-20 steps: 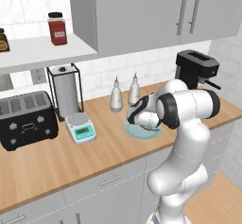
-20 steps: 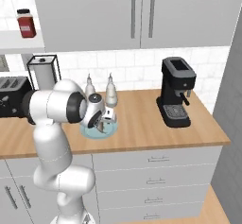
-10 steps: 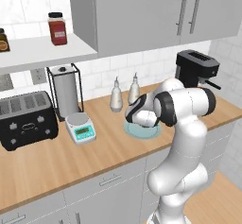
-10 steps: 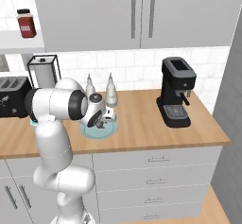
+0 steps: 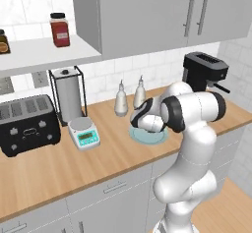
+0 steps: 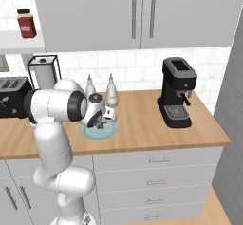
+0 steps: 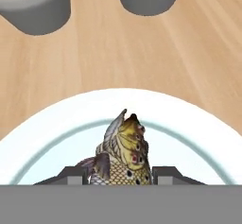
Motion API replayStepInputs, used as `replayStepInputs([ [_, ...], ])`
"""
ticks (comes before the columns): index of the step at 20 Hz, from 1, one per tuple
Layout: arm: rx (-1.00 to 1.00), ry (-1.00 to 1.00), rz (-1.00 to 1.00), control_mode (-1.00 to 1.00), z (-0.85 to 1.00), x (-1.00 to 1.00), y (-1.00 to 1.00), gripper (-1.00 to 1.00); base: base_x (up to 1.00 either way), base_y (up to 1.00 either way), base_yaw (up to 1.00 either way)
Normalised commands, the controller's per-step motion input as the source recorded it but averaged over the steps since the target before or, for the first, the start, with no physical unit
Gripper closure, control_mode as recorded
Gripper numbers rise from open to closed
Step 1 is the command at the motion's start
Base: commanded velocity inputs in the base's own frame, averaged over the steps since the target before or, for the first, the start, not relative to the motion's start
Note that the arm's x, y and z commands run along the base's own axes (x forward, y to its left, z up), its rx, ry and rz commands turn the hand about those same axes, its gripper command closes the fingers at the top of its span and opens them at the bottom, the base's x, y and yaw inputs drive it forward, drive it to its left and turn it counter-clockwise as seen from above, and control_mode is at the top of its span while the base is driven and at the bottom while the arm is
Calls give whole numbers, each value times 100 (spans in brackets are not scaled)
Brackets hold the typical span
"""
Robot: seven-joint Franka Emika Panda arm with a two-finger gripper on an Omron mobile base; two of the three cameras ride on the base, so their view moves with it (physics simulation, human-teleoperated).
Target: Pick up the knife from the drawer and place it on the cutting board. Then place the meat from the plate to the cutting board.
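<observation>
Meat [image 7: 122,157], a scaly yellow-brown fish, on round pale blue-green plate [image 7: 42,128] atop light wooden surface [image 7: 142,53], flanked by end effector [image 7: 120,175] fingertips [image 7: 71,175]; grasp cannot be told.

Meat [image 7: 120,154] on plate [image 7: 42,124], two bottles [image 5: 130,97] behind, scale [image 5: 84,132] left
</observation>
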Motion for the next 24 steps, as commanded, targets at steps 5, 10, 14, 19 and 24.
replayStepInputs([
  [5, 2, -2, 0, -100, 83, -92, -13, 100, 0, 0, 0],
  [10, 0, 5, 0, -100, 100, -41, -9, 100, 0, 0, 0],
  [14, 0, 7, 3, -100, 100, -1, 1, 100, 0, 0, 0],
  [19, 0, 5, 4, -100, 100, 8, 1, 100, 0, 0, 0],
  [24, -2, 10, 4, 100, 63, -4, 1, 100, -14, 0, 2],
])
